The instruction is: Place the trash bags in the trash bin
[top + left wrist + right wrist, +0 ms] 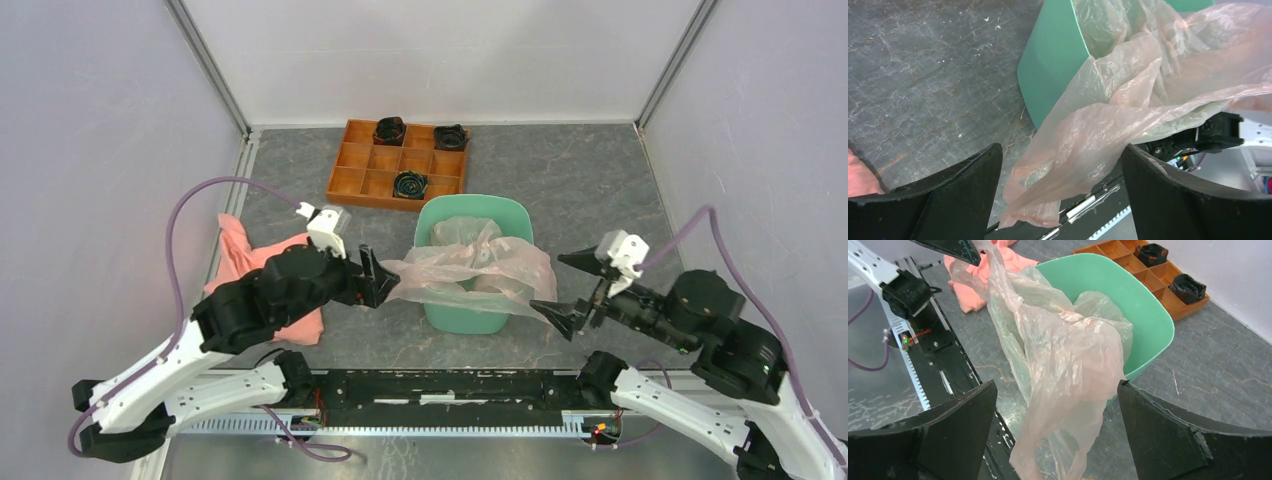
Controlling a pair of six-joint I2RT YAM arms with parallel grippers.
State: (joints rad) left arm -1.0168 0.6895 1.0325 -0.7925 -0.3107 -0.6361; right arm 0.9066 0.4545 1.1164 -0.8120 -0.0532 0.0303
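Note:
The mint-green trash bin [505, 215] stands upright in the middle of the table. A translucent pale-pink trash bag [480, 265] lies partly inside it and drapes over its near rim, with ends sticking out left and right. My left gripper [376, 278] is open at the bag's left end, and the film [1128, 90] hangs loose between its fingers beside the bin [1053, 60]. My right gripper [566, 288] is open at the bag's right end. In the right wrist view the bag [1068, 350] hangs between the spread fingers in front of the bin [1143, 315].
An orange compartment tray [400, 160] with black coiled items sits behind the bin. A salmon-pink cloth [245, 265] lies on the left under my left arm. The black mounting rail [430, 385] runs along the near edge. Grey walls close in both sides.

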